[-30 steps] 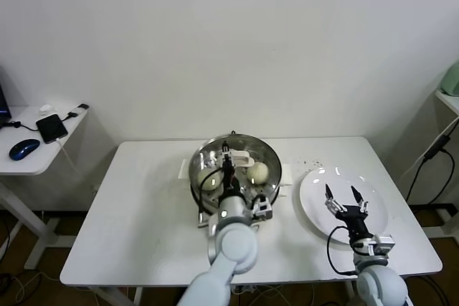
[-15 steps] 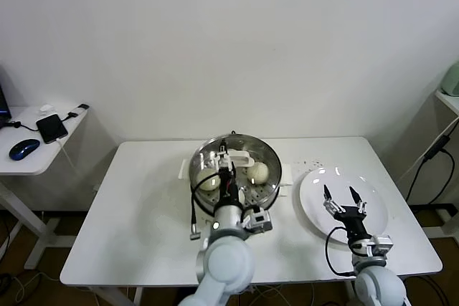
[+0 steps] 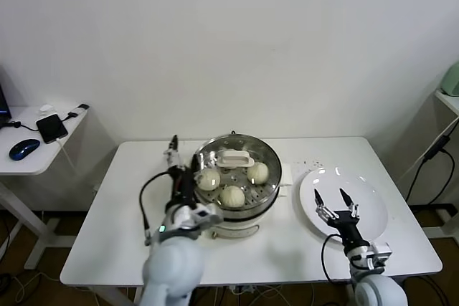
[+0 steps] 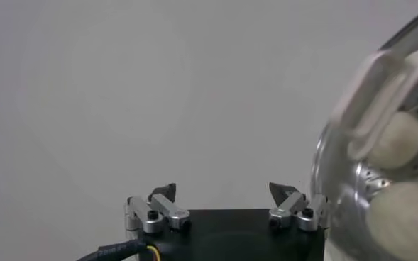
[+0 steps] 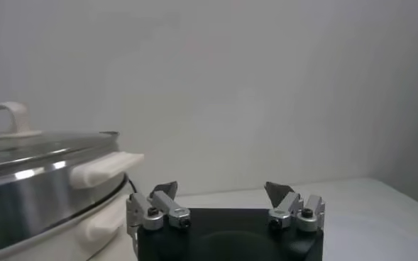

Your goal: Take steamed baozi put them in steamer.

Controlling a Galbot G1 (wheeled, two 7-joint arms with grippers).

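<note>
Head view: the steamer (image 3: 237,177) sits mid-table with 3 baozi (image 3: 232,195) showing on its tray, 1 at the left, 1 at the front, 1 at the right. There's a white handle up at the back of the pot, so a 4th bun could be hidden under it, can't tell. The plate (image 3: 358,198) to the right looks bare, no buns on it. The left gripper (image 3: 174,159) is just left of the pot, jaws spread wide, holding nothing. The right gripper (image 3: 331,204) hangs over the plate, also wide open and carrying nothing.

Left wrist view: the fingers are apart with only wall between them, and the steamer (image 4: 336,170) with 2 buns is off to one side.

Right wrist view: same deal, jaws apart and empty, with the steamer (image 5: 31,191) beside them.

My guess is the loading is basically done, or 1 bun short at most.
</note>
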